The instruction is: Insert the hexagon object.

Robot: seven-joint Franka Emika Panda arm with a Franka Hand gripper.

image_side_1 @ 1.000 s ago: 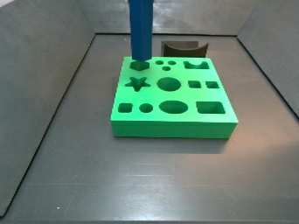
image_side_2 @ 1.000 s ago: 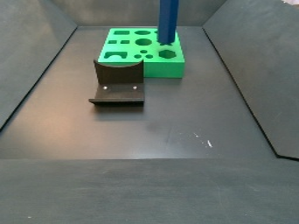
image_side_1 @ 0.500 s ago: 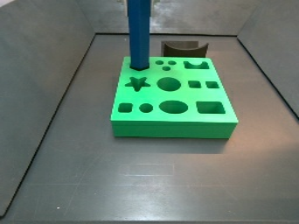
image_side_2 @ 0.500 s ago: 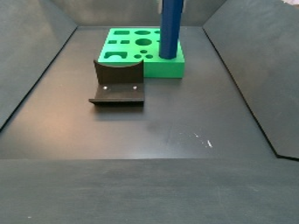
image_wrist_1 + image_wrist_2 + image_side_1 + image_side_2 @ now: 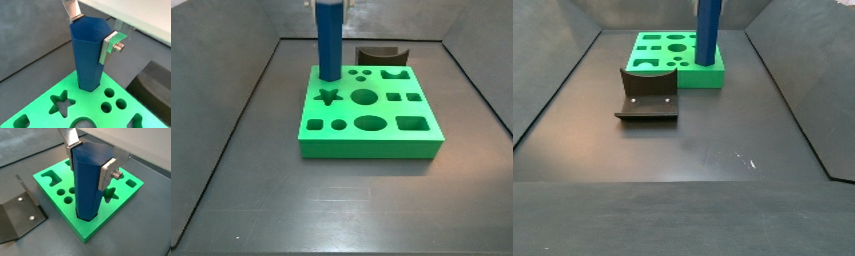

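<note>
Pincer: the pincer [image 5: 93, 34] sits at the top of the hexagon object, its silver fingers [image 5: 107, 174] pressed against two opposite faces, pinching it; in a side view only its tip shows at the upper edge [image 5: 327, 3].
Hexagon object: the blue bar [image 5: 87, 183] stands upright, its lower end in a hole at a corner of the green block [image 5: 130, 187]; in a side view that is the far left corner [image 5: 329, 45].
Green block: it lies flat on the dark desk [image 5: 331, 205], its top cut with star, round and square holes [image 5: 370, 112].
Fixture: the dark L-shaped bracket [image 5: 648, 93] stands just beside the block, apart from the bar.
</note>
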